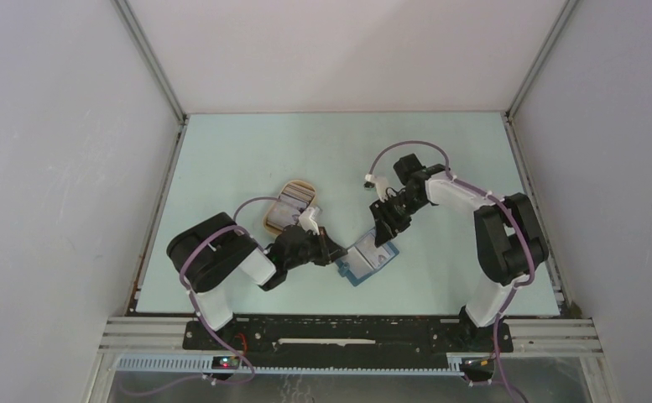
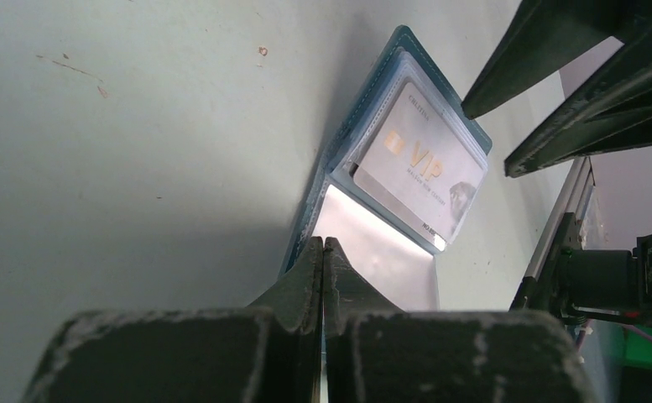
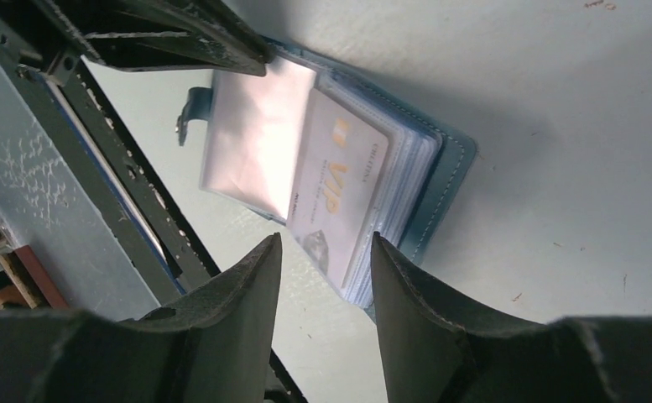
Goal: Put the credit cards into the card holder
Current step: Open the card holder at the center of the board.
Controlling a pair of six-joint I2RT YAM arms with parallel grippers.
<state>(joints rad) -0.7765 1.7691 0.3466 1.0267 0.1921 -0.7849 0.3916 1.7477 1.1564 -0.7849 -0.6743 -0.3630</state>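
Left gripper (image 2: 323, 245) closed at wallet (image 3: 448, 164) edge; right gripper (image 3: 326, 243) open, empty, over half-seated card (image 3: 339, 189); a careless push could buckle it

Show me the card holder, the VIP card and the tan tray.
card holder (image 3: 456, 172): right wrist view, on its teal cover edge.
VIP card (image 2: 423, 164): left wrist view, middle of its face.
tan tray (image 1: 301, 184): top view, on its far rim.

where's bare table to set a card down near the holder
Bare table along its far edge, and between the card holder and the right arm. Crowded in the middle: tray, left hand, right hand and holder cluster together.
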